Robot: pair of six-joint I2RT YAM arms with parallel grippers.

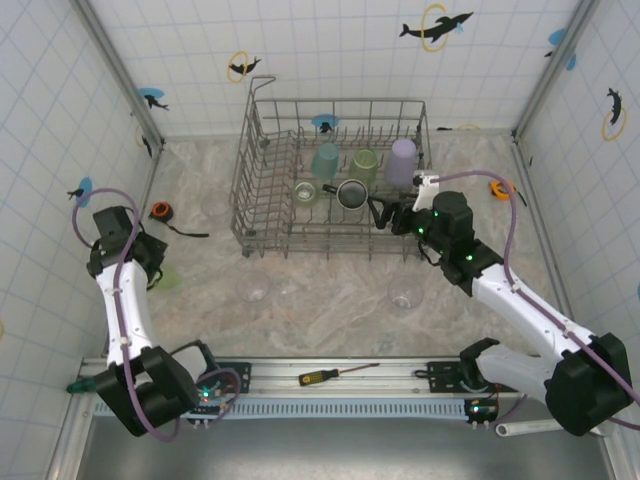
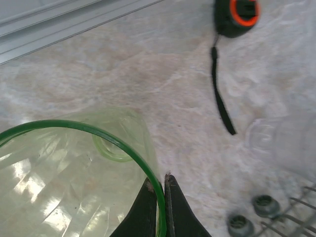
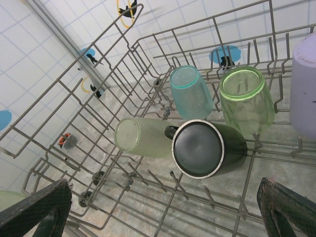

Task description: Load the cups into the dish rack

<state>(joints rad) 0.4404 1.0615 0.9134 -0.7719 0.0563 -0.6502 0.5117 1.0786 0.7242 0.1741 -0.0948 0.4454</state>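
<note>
Progress: rack [image 1: 330, 101] holds 5 so far. Teal cup [image 3: 190, 91], green cup [image 3: 245, 101] and lavender cup [image 1: 403, 162] sit along the back row; a 2nd pale green cup [image 3: 140, 137] lies on its side against the black mug [image 3: 205, 148]. On the table [image 1: 330, 300] are at least 2 clear glasses [image 1: 405, 292] in front of the rack, plus a green tumbler [image 2: 64, 182] far left. My left gripper [image 2: 159, 180] is pinched on that tumbler's rim. My right gripper [image 3: 160, 210] is spread wide at the rack's near right, w/ nothing in it.

Top overhead, whole table [image 1: 330, 275]; left wrist low; right wrist close over dish rack [image 1: 258, 190]
</note>
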